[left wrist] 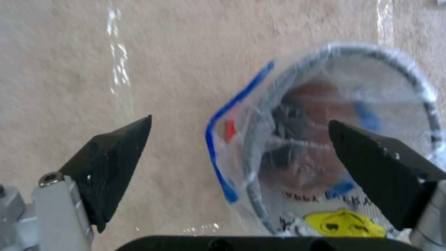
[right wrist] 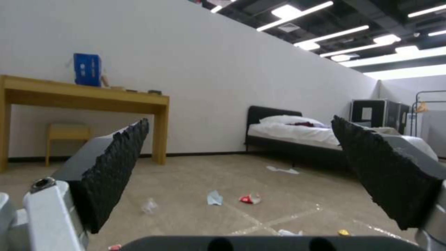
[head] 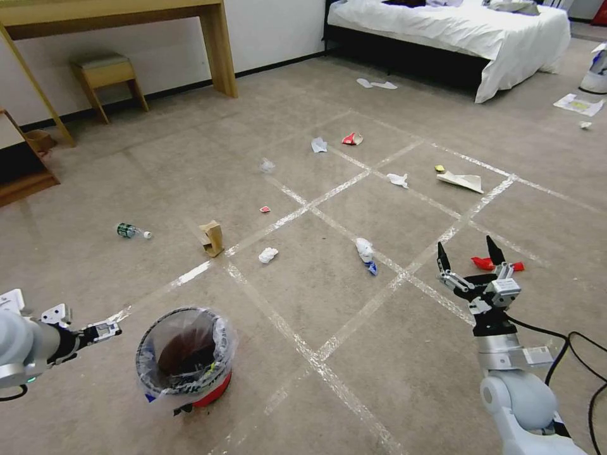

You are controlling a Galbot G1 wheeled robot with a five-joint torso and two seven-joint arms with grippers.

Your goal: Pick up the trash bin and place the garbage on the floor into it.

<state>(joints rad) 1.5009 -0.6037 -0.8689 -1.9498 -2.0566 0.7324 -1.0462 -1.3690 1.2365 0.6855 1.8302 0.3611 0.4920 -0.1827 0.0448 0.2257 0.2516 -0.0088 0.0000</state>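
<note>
Trash bin [head: 185,357] stands upright on the floor [head: 354,354], mouth up, just beside the spread left claw [head: 109,330]; right claw [head: 469,258] hovers spread, well apart.

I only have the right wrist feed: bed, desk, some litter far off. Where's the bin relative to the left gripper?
Observer: The bin stands on the floor just to the right of the left gripper, not touching it.
Operator: Left open or shut?
Observer: Open. In the left wrist view one of its fingers overlaps the bin's rim while the other is over bare carpet.
Operator: Anything near my right gripper?
Observer: A red wrapper lies on the floor just past the right gripper, which is open and raised.
</note>
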